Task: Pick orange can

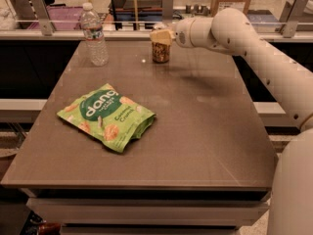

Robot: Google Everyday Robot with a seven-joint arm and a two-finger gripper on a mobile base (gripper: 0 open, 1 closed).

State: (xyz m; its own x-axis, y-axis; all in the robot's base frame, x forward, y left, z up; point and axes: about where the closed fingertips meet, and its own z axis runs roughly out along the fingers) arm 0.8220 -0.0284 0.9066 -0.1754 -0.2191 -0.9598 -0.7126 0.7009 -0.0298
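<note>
Camera view has our end effector point(161, 35) right over the top of the orange can point(160, 53), which stands near the far edge of the worktop point(195, 131). Whether it grips, we cannot tell. Reach looks done; the lift remains.

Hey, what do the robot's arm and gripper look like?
The arm is smooth off-white, rounded tubular segments with bulbous joints and a few small dark dots; no cables show. The gripper, at the top of the orange can, is pale cream-yellow and blocky.
</note>
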